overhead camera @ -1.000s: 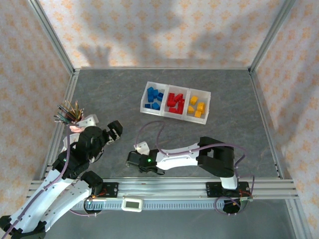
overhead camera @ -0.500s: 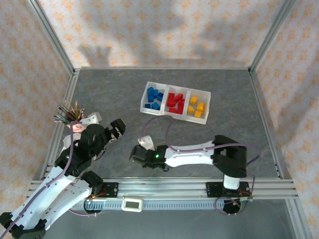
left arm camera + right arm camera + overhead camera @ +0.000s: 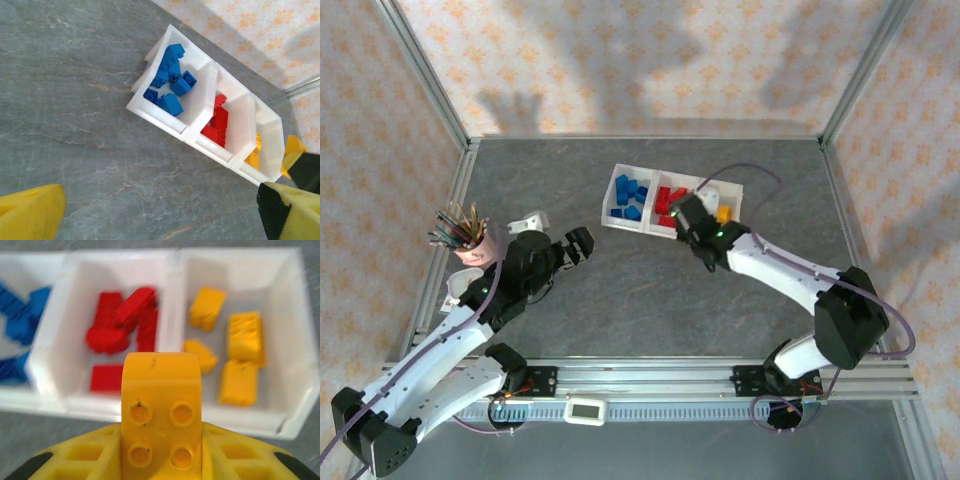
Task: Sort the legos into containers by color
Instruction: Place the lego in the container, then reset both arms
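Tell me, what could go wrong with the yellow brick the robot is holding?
1. The right tool holds the yellow brick about in line with the wall between the red compartment and the yellow compartment. Let go here, it might tumble in with the reds.
2. The brick could also bounce off that wall onto the table.
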You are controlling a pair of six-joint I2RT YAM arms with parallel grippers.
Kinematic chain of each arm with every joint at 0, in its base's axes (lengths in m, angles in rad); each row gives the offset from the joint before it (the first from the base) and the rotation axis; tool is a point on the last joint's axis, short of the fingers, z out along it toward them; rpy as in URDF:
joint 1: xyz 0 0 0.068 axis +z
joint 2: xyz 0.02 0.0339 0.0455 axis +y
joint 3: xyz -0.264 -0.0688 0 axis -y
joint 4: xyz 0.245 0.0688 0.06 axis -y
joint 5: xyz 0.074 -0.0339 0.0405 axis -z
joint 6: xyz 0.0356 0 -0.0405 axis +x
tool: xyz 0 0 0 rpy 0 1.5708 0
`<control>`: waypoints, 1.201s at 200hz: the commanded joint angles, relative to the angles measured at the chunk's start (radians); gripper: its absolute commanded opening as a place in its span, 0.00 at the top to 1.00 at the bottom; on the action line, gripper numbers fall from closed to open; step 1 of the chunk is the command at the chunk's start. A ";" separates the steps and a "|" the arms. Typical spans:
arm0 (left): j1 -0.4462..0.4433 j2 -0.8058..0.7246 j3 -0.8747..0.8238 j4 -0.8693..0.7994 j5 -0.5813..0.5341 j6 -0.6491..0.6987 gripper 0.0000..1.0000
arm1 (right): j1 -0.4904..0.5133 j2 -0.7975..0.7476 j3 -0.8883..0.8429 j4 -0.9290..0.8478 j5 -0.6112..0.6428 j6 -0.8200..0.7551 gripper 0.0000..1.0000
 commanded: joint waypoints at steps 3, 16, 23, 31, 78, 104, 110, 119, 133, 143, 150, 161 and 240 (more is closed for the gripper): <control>0.008 0.040 0.033 0.119 0.046 0.033 0.01 | -0.093 0.037 0.015 0.072 0.002 -0.090 0.63; 0.007 0.070 0.041 0.140 0.055 0.039 0.01 | -0.145 0.081 0.034 0.095 -0.020 -0.110 0.63; 0.007 0.085 0.046 0.149 0.058 0.042 0.01 | -0.168 0.110 0.046 0.104 -0.032 -0.115 0.63; 0.008 0.100 0.052 0.159 0.062 0.043 0.01 | -0.188 0.141 0.064 0.115 -0.051 -0.124 0.62; 0.010 0.131 0.055 0.196 0.059 0.046 0.01 | -0.229 0.273 0.192 0.105 -0.052 -0.159 0.36; 0.014 0.111 0.044 0.188 0.017 0.058 0.01 | -0.229 0.190 0.174 0.124 -0.049 -0.167 0.26; 0.016 0.107 0.041 0.185 0.003 0.061 0.01 | -0.229 0.159 0.163 0.126 -0.039 -0.168 0.24; 0.020 0.101 0.034 0.186 -0.022 0.072 0.01 | -0.230 0.114 0.140 0.133 -0.022 -0.175 0.21; 0.030 0.097 0.021 0.195 -0.071 0.091 0.01 | -0.238 0.042 0.098 0.146 0.006 -0.182 0.12; 0.046 0.098 0.014 0.197 -0.113 0.108 0.01 | -0.250 -0.018 0.060 0.159 0.022 -0.185 0.03; 0.057 0.102 0.009 0.201 -0.147 0.125 0.01 | -0.259 -0.057 0.027 0.172 0.050 -0.183 0.00; 0.083 0.112 -0.006 0.215 -0.208 0.146 0.01 | -0.284 -0.121 -0.041 0.198 0.091 -0.178 0.00; 0.273 0.260 -0.271 0.769 -0.532 0.498 0.01 | -0.522 -0.441 -0.689 0.834 0.235 -0.310 0.00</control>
